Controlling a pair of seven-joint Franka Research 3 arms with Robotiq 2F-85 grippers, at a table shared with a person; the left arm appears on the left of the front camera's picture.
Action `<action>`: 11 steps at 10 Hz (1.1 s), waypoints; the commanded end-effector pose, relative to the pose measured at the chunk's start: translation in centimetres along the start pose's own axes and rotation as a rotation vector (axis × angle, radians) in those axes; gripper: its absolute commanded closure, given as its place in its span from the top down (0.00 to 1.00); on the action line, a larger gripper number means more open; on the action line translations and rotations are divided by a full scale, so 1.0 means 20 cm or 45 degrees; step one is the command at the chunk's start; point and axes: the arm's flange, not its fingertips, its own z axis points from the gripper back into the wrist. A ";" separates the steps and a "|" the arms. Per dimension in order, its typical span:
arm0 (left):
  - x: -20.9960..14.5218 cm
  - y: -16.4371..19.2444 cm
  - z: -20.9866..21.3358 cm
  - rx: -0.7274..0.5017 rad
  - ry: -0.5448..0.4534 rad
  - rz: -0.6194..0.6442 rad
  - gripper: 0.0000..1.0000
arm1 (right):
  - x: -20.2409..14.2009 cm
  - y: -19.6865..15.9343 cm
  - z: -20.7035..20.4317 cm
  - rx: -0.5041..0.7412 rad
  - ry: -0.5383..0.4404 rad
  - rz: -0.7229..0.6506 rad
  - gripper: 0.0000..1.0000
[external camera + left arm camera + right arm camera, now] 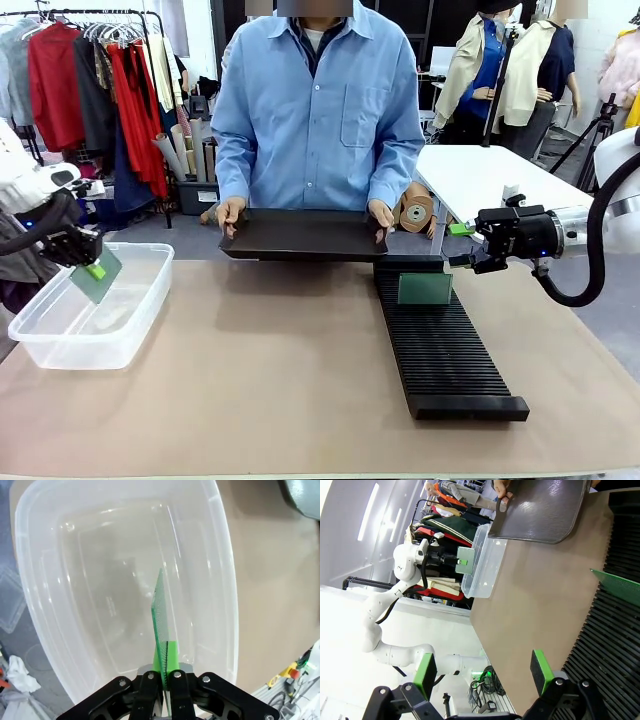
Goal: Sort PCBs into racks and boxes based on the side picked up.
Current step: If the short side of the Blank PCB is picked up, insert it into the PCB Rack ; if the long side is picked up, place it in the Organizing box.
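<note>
The left gripper (93, 268) is clamped on a green PCB (97, 277) above the clear plastic tub (60, 345) at the table's left edge. The right gripper (462, 245), jaws spread wide and empty, hangs over the far end of the black slotted rack (450, 360), where a second PCB (425, 289) stands, apparently upright in a slot. The person's hands (231, 212) hold a black tray (300, 238) at the far edge.

rack (620, 645) cut off at frame edge
</note>
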 end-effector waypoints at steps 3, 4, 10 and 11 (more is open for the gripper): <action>-0.03 -0.06 -0.06 0.004 0.039 0.020 0.00 | 0.01 0.01 0.00 0.004 -0.006 0.005 1.00; -0.02 -0.07 -0.08 -0.018 0.030 0.020 0.00 | 0.01 0.01 0.00 0.004 -0.006 0.005 1.00; 0.06 -0.06 -0.32 -0.134 0.007 0.010 0.00 | 0.01 0.01 0.00 0.004 -0.006 0.005 1.00; 0.06 -0.05 -0.35 -0.127 0.019 0.034 0.08 | 0.01 0.01 0.00 0.004 -0.006 0.005 1.00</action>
